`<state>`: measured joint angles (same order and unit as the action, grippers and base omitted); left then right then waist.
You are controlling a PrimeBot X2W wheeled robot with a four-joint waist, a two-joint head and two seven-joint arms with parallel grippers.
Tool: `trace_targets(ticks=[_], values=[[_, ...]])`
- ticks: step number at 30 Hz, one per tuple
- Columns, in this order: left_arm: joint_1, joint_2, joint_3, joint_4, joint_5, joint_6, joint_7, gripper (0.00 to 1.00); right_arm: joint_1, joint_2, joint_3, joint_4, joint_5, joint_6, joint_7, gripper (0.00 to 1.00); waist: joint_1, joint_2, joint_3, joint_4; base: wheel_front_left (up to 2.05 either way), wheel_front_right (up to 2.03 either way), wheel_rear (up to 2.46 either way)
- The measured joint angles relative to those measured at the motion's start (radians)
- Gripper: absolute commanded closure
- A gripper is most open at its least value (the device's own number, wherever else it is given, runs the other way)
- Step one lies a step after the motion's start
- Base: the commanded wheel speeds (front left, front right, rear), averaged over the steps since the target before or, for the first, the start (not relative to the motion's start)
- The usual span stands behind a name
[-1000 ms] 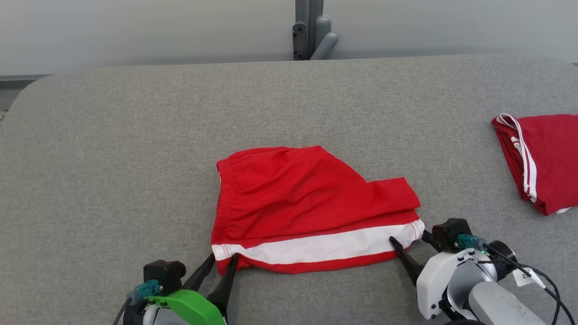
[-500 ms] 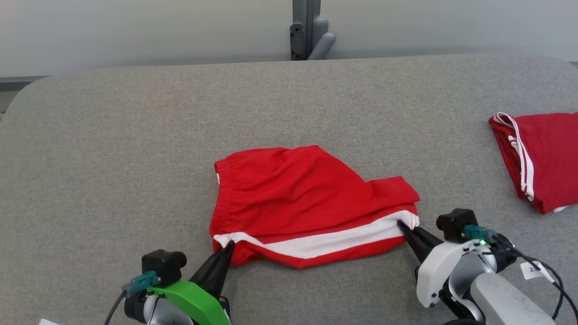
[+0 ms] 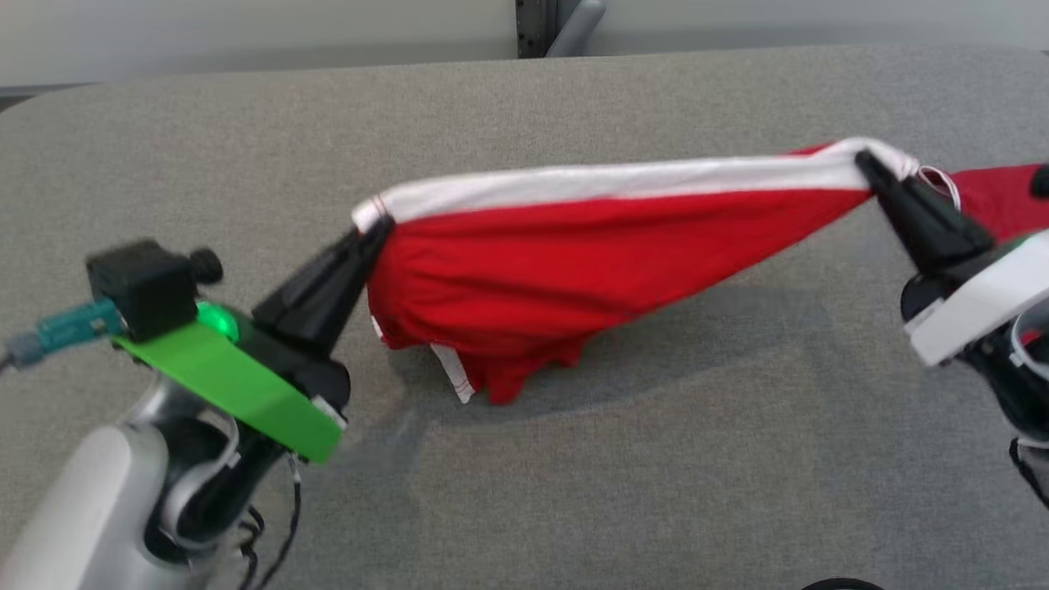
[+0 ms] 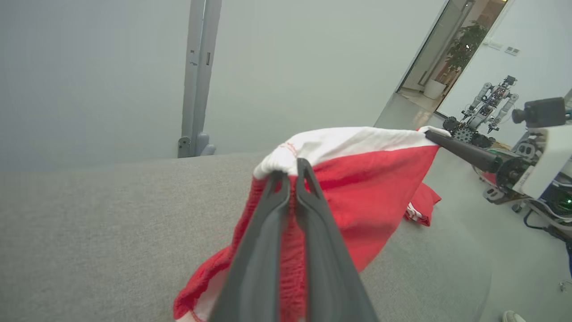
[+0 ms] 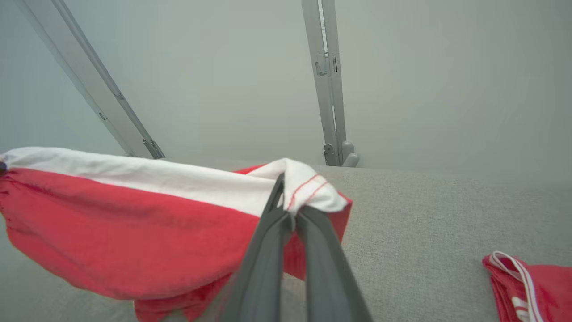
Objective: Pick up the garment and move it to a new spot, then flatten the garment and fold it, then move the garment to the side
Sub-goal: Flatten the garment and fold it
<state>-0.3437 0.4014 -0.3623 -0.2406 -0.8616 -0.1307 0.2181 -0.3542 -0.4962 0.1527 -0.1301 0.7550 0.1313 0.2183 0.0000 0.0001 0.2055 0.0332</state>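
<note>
Garment (image 3: 574, 254) raised, strung between left end effector (image 3: 377, 229) and right end effector (image 3: 865, 164) (taut)

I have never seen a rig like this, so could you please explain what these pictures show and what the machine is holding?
This is a wheeled robot with two arms, each ending in a two-fingered pincer. One picture comes from a camera on its head, looking down at a grey padded table. The other two come from cameras on its wrists, each looking along that arm's dark fingers. The left pincer and the right pincer are both shut on red shorts with a white band. Each grips one end of the band, so the shorts hang stretched between them above the table. A second red garment lies folded on the table to the robot's right.
</note>
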Motion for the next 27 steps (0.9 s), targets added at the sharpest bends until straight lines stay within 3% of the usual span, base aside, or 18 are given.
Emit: trace_targets(ticks=[4,8,11,13,16,22,27], values=[[-0.191,0.026,-0.001,-0.002,-0.017,0.000,0.060,1.00,-0.142,-0.007,-0.016,-0.042,0.016,0.000,0.096,1.00,0.0000,0.0000,0.055,-0.002,0.00,0.00,0.00],[-0.494,0.055,-0.061,0.114,0.071,0.000,0.066,1.00,-0.398,-0.033,0.000,-0.003,-0.100,-0.001,0.152,1.00,0.0001,0.0000,0.141,-0.003,0.00,0.00,0.00],[-0.664,0.044,-0.115,0.268,0.112,0.000,0.005,1.00,-0.575,0.032,0.044,0.109,-0.163,-0.001,0.129,1.00,0.0002,0.0000,0.205,-0.005,0.00,0.00,0.00],[-0.762,0.028,-0.132,0.367,0.141,0.000,-0.048,1.00,-0.678,0.076,0.058,0.196,-0.227,0.000,0.089,1.00,0.0004,0.0000,0.243,-0.008,0.00,0.00,0.00],[-0.934,-0.003,-0.133,0.511,0.202,0.000,-0.161,1.00,-0.848,0.091,0.080,0.325,-0.354,0.000,0.000,1.00,0.0003,0.0000,0.298,-0.012,0.00,0.00,0.00],[-1.122,-0.044,-0.156,0.767,0.339,0.000,-0.418,1.00,-1.055,0.182,0.073,0.550,-0.474,0.000,-0.204,1.00,0.0004,-0.0001,0.389,-0.023,0.00,0.00,0.00],[-1.199,-0.034,-0.184,0.867,0.370,0.000,-0.475,1.00,-1.142,0.235,0.130,0.685,-0.520,0.000,-0.305,1.00,0.0003,0.0000,0.445,-0.045,0.00,0.00,0.00]])
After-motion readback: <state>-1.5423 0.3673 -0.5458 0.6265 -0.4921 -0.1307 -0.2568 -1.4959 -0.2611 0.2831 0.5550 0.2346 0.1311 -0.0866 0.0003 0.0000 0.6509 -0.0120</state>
